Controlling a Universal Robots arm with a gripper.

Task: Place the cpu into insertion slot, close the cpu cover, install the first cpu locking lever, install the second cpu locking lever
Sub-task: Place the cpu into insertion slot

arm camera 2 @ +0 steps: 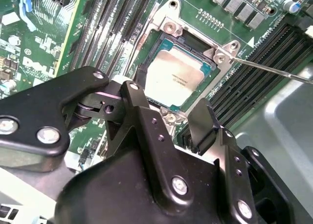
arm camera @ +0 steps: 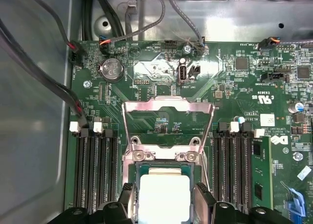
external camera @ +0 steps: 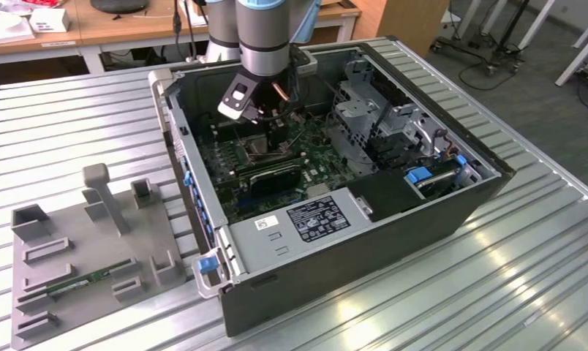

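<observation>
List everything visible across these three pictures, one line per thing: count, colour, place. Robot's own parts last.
computer case: one, dark grey, open on the table
table: one, silver slatted metal, under the case
fixture tray: one, grey, on the table at the exterior view's left of the case
motherboard: one, green, inside the case
insertion slot: one, silver-rimmed, mid-board
cpu: one, pale silver, lying in the insertion slot
cpu cover: one, silver, swung open beside the slot
memory sticks: two, green, one in a board slot, one on the fixture tray
coin battery: one, silver, on the motherboard
arm: one, grey and blue, reaching into the case
end effector: one, black, open, fingers flanking the cpu
</observation>
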